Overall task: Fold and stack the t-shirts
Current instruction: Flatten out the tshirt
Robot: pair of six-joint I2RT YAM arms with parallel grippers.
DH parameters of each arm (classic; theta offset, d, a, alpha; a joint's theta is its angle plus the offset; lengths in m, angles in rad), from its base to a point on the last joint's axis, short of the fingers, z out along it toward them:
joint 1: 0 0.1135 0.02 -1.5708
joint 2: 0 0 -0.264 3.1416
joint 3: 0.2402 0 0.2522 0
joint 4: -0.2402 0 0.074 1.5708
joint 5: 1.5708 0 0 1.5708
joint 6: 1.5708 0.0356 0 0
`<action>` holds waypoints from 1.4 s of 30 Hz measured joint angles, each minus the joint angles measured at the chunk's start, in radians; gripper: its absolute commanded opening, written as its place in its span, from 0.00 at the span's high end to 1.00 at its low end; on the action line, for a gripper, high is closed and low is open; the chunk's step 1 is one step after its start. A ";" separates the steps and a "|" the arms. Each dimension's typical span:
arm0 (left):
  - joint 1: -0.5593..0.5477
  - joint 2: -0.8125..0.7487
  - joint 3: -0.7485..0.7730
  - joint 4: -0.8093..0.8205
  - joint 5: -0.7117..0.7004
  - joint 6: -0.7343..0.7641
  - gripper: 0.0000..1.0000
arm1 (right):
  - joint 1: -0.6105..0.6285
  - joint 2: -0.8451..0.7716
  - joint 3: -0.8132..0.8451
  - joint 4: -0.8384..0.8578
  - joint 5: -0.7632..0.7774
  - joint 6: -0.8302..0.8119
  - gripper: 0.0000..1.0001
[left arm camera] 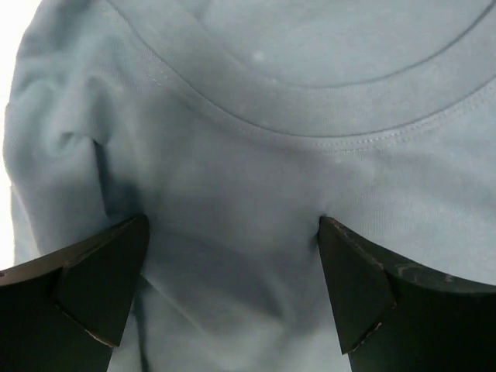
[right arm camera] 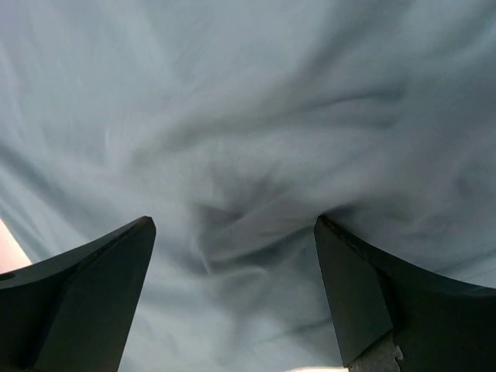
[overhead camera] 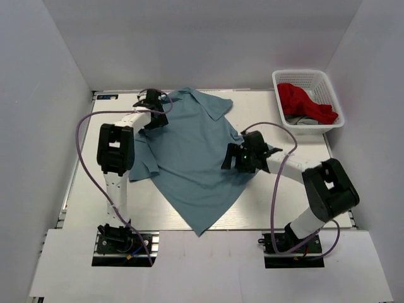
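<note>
The shirt [overhead camera: 189,161] lies spread slantwise across the middle of the table [overhead camera: 297,189]. It is dusty grey-blue, with its collar toward the far left and one hem corner reaching the near edge. It is not flat: soft creases run through it, and a sleeve is bunched at the left. My left gripper [overhead camera: 153,107] sits by the collar, fingers wide apart, the ribbed neckline just ahead of them. My right gripper [overhead camera: 238,158] is at the shirt's right edge, also spread wide, with rumpled cloth between the tips and nothing pinched.
</note>
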 measured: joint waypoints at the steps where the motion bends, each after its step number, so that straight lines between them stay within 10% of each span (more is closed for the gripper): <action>1: 0.014 -0.011 -0.020 0.006 0.008 -0.015 0.00 | -0.026 0.027 0.024 0.008 -0.012 0.006 0.10; 8: 0.021 -0.256 -0.392 0.071 0.048 -0.095 0.00 | -0.238 0.255 0.295 -0.035 -0.042 0.004 0.10; 16: -0.074 -0.674 -0.872 0.148 0.481 -0.101 0.00 | -0.354 0.552 0.785 -0.201 0.021 -0.150 0.10; 33: -0.084 -0.470 -0.524 0.146 0.437 -0.088 0.00 | 0.145 -0.178 0.225 -0.164 -0.032 -0.495 0.10; 42: -0.084 -0.302 -0.415 0.093 0.393 -0.065 0.00 | 0.438 -0.084 0.092 -0.115 0.088 -0.599 0.10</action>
